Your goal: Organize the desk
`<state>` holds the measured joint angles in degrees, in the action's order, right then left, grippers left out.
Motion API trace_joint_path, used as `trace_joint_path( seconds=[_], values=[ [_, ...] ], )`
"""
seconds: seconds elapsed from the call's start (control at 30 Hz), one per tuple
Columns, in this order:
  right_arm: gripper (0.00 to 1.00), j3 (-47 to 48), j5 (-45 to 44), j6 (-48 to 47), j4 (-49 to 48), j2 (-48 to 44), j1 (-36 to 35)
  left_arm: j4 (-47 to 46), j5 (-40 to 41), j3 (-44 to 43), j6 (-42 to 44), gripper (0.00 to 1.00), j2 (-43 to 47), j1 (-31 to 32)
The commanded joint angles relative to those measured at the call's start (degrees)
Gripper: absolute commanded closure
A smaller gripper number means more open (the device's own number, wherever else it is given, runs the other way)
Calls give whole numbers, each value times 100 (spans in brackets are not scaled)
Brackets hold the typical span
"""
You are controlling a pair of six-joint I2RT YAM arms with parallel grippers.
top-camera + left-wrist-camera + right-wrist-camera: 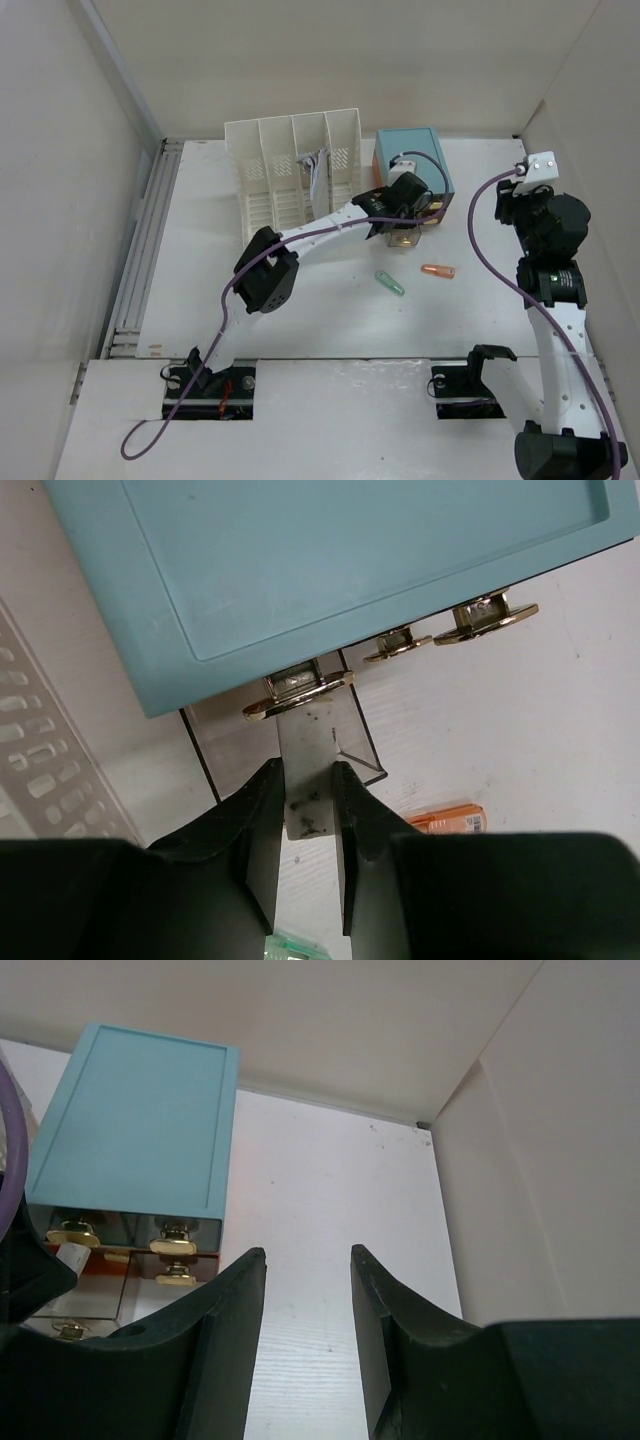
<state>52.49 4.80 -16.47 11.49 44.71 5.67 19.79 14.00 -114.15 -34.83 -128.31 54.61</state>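
The left gripper (307,790) is pinched narrowly on a pale flat strip (305,745), possibly part of the clear drawer (228,745) protruding from the teal-topped box (350,560). The right gripper (308,1280) hangs half-open and empty above the white bench (320,1180), which lies under everything.

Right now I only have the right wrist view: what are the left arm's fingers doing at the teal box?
Observer: The left fingers pinch a thin grey strip right by one gold handle.
Operator: Anything loose on the desk?
Observer: A small orange tube and a green tube lie on the desk, nearer the arms than the teal box.
Operator: What stands left of the box?
Observer: A white file rack.
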Motion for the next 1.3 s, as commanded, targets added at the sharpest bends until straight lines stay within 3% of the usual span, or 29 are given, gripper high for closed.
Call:
trace_joint_path(
  seconds=[0.0, 0.13, 0.3, 0.33, 0.37, 0.43, 0.5, 0.53, 0.8, 0.87, 0.9, 0.93, 1.0, 1.13, 1.2, 1.27],
  values=[
    [55, 24, 74, 109, -331, -24, 118, -160, 15, -275, 117, 97, -44, -108],
    [55, 24, 127, 109, -331, -24, 118, -160, 15, -275, 117, 89, -97, -161],
    [53, 24, 179, 109, -331, -24, 171, -160, -38, -275, 117, 65, -98, -266],
    [53, 24, 179, 109, -331, -24, 171, -160, -38, -275, 117, 49, -98, -267],
    [53, -28, 179, 109, -331, -24, 171, -160, -38, -275, 117, 44, -98, -267],
    [53, -28, 232, 109, -331, -24, 223, -107, -38, -222, 117, 41, -98, -267],
    [53, -28, 232, 109, -331, -24, 224, -159, 32, -144, 117, 90, 60, -267],
    [53, -28, 232, 109, -331, -24, 224, -160, 102, -73, 117, 100, 61, -267],
    [53, -28, 644, -153, -192, -24, 277, -431, 507, 901, 178, 100, 1078, 304],
    [61, -28, 1213, -934, 63, 29, 277, -633, 559, 1366, 178, 100, 1665, 505],
    [66, 33, 2095, -1329, 291, 107, 277, -756, 447, 1961, 178, 100, 1895, 568],
    [85, 33, 2504, -1715, 815, 169, 277, -931, 315, 2349, 265, 100, 2141, 629],
    [100, 261, 3252, -2823, 1406, 476, 277, -1625, 77, 3610, 266, 100, 2967, 804],
    [100, 648, 4729, -5300, 3216, 1363, 277, -2637, -197, 5484, 293, 100, 4417, 945],
    [100, 963, 4977, -6685, 4349, 1916, 277, -3119, -265, 6243, 231, 100, 5015, 999],
    [100, 1314, 5119, -7411, 5549, 2987, 277, -3919, -450, 7254, 178, 100, 5833, 1052]
  ],
)
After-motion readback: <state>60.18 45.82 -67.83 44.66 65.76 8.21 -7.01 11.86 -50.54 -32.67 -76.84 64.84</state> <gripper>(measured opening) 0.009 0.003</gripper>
